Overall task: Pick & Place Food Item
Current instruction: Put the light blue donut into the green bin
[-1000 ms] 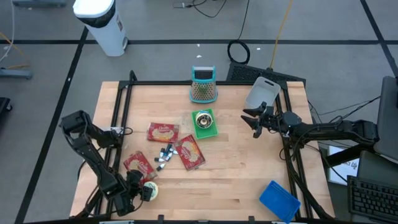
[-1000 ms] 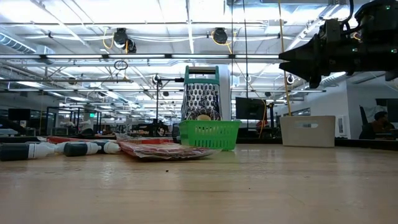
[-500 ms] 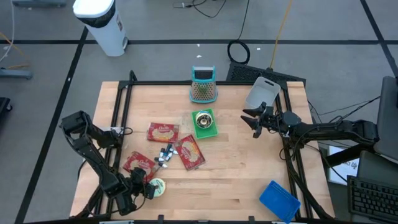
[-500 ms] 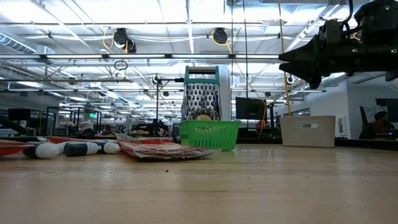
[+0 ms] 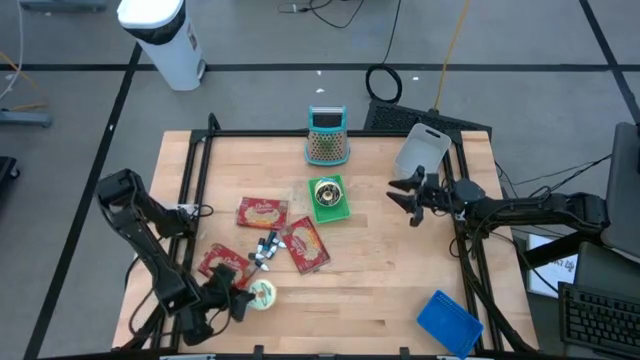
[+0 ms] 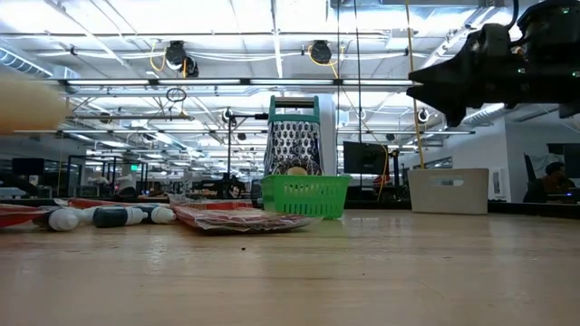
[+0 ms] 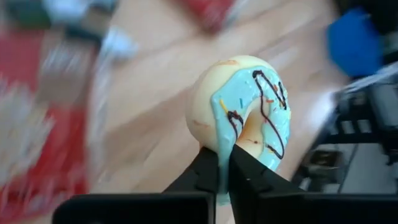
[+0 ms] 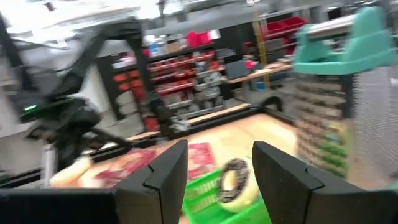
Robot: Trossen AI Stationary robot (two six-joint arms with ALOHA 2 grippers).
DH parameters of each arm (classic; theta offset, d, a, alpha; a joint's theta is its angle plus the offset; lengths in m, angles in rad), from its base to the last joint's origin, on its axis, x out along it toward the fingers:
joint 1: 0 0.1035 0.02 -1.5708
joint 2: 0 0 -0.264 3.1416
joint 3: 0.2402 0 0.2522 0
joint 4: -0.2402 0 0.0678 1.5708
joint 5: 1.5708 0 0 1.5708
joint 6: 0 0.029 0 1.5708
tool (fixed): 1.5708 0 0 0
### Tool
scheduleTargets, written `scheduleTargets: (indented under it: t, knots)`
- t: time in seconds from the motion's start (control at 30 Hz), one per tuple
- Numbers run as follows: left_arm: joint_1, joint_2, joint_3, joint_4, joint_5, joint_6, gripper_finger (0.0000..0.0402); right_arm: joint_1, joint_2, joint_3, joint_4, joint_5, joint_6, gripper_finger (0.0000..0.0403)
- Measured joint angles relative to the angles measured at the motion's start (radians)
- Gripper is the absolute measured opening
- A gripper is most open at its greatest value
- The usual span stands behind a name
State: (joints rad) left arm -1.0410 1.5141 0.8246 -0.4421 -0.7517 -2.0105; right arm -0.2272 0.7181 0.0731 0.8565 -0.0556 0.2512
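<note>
A doughnut (image 7: 242, 112) with pale blue icing and dark drizzle is held by my left gripper (image 7: 224, 169) near the table's front left; from above, the doughnut (image 5: 262, 294) shows beside my left gripper (image 5: 240, 300). In the low view it is a pale blur (image 6: 27, 104) above the table. A green basket (image 5: 329, 199) with another doughnut (image 8: 235, 177) in it stands mid-table. My right gripper (image 5: 405, 200) hovers open to the basket's right, above the table (image 6: 426, 89). My left gripper pinches the doughnut's rim (image 7: 219, 144) between its two fingertips (image 7: 205, 167), which stand almost together. The doughnut lies tilted past the fingertips, its iced face turned up. It is lifted clear of the table.
Three red packets (image 5: 262, 212) (image 5: 305, 245) (image 5: 222, 262) and some small markers (image 5: 265, 248) lie left of centre. A teal-topped grater (image 5: 326, 138) stands at the far edge, a white container (image 5: 420, 152) at the far right, and a blue pad (image 5: 447, 320) at the near right.
My left gripper has shut on the doughnut, rolled its wrist and risen, drifting a little toward the table's right edge. The doughnut has come off the table and now shows high at the left of the low view.
</note>
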Motion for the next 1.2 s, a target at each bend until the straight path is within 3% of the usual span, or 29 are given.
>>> scheduleTargets:
  t: [0.27, 0.43, 0.5, 0.67, 0.8, 1.0, 1.2]
  knots:
    - [0.138, -0.104, 0.001, 0.022, -0.211, 0.447, 0.0033, 0.114, 0.010, 0.000, 0.065, -0.020, -0.001, 0.0171]
    - [0.324, -0.109, 0.001, 0.071, -0.246, 0.840, 0.0023, 0.214, 0.076, 0.023, 0.066, 0.082, -0.001, 0.0171]
    - [0.410, -0.109, 0.001, 0.117, -0.212, 1.000, 0.0018, 0.258, 0.127, 0.047, 0.073, 0.139, -0.001, 0.0171]
    - [0.602, -0.108, 0.001, 0.323, -0.016, 1.373, 0.0024, 0.331, 0.291, 0.120, 0.067, 0.292, 0.040, 0.0171]
    - [0.706, -0.108, 0.001, 0.468, 0.105, 1.628, 0.0029, 0.340, 0.415, 0.199, 0.074, 0.319, 0.076, 0.0171]
    - [0.818, -0.108, 0.001, 0.553, 0.131, 1.833, 0.0030, 0.330, 0.559, 0.325, 0.073, 0.317, 0.097, 0.0179]
    - [0.902, -0.108, 0.001, 0.578, 0.183, 1.897, 0.0030, 0.291, 0.674, 0.455, 0.075, 0.316, 0.097, 0.0214]
